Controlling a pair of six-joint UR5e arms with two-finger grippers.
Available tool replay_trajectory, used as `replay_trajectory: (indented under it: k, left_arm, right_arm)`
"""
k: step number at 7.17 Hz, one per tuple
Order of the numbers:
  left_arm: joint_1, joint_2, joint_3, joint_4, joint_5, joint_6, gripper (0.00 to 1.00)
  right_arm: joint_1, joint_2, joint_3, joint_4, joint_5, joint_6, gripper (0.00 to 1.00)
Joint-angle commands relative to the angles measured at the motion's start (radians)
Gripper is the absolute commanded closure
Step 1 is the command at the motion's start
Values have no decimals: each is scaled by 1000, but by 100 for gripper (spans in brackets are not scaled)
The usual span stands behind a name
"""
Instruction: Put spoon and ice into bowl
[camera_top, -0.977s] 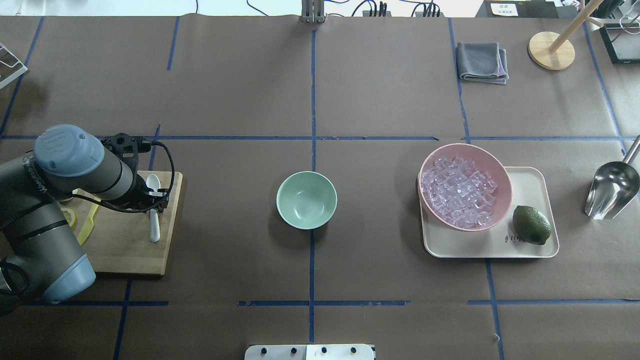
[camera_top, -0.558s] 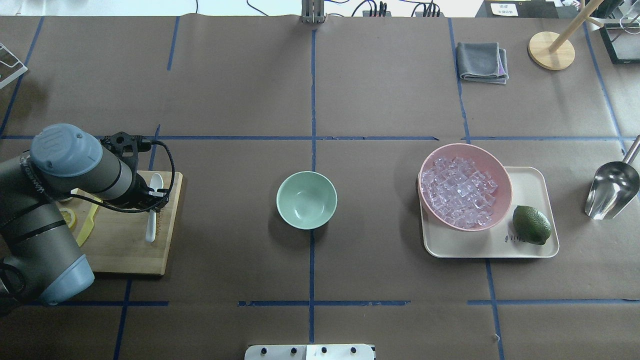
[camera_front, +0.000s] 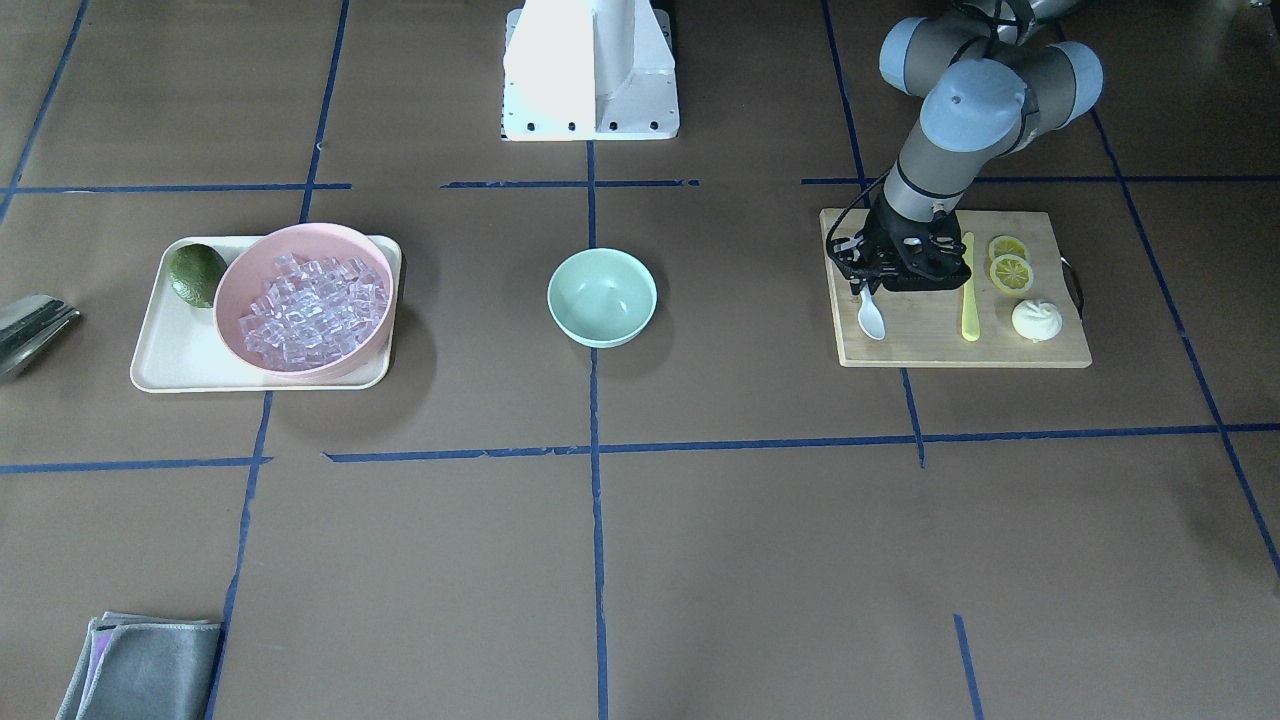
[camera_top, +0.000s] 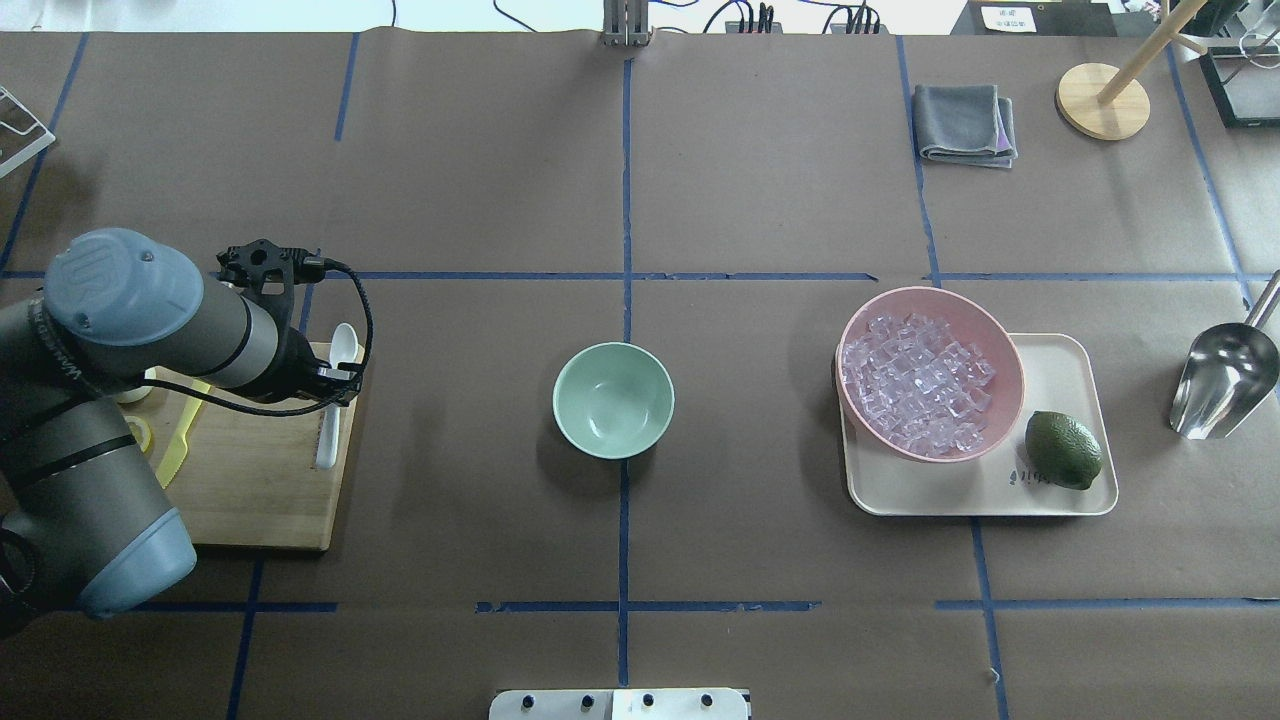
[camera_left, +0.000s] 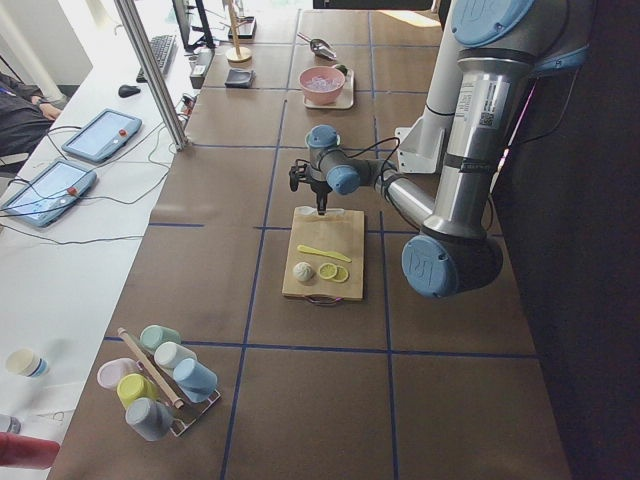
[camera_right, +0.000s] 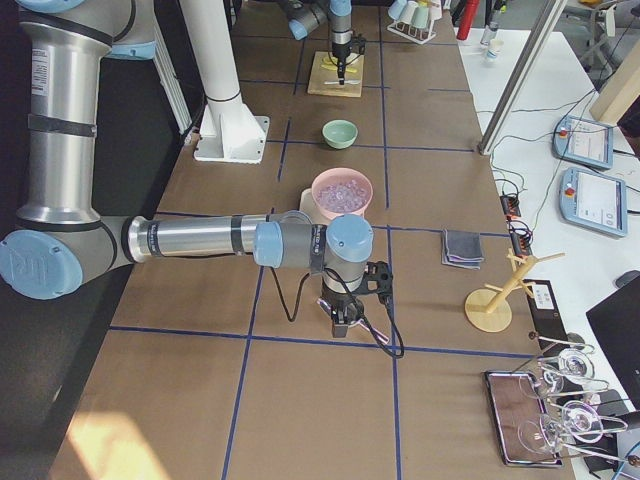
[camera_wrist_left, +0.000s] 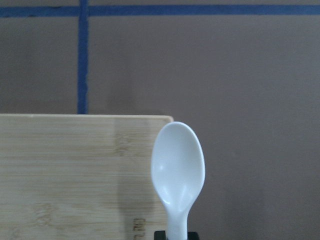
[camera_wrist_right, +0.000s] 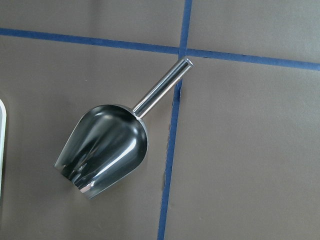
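My left gripper (camera_top: 326, 386) is shut on the handle of the white spoon (camera_top: 341, 348) and holds it just above the right edge of the wooden cutting board (camera_top: 250, 500). The left wrist view shows the spoon's scoop (camera_wrist_left: 177, 167) pointing away, half over the board's corner. The mint-green bowl (camera_top: 613, 400) stands empty at the table's middle, well to the right of the spoon. The ice (camera_top: 918, 385) fills the pink bowl (camera_top: 1005, 355) on the right. My right gripper (camera_right: 340, 325) hangs above a metal scoop (camera_wrist_right: 105, 150); it is open.
The board also carries a yellow-green knife (camera_front: 968, 290), lemon slices (camera_front: 1008, 262) and a white bun (camera_front: 1037, 320). The pink bowl and a lime (camera_top: 1063, 450) sit on a cream tray (camera_top: 1060, 360). A grey cloth (camera_top: 965, 123) lies at the far right.
My left gripper has risen and moved right and away with the spoon, from the board's right part to its right edge. Bowl and ice have not moved.
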Motion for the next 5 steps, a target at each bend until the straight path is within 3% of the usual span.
replay_trajectory:
  k: [1, 5]
  left_arm:
    - [59, -110, 6, 2, 48, 149, 100]
    - [164, -379, 157, 45, 51, 153, 100]
  right_arm:
    - [0, -3, 1, 0, 0, -5, 0]
    - [0, -7, 0, 0, 0, -6, 0]
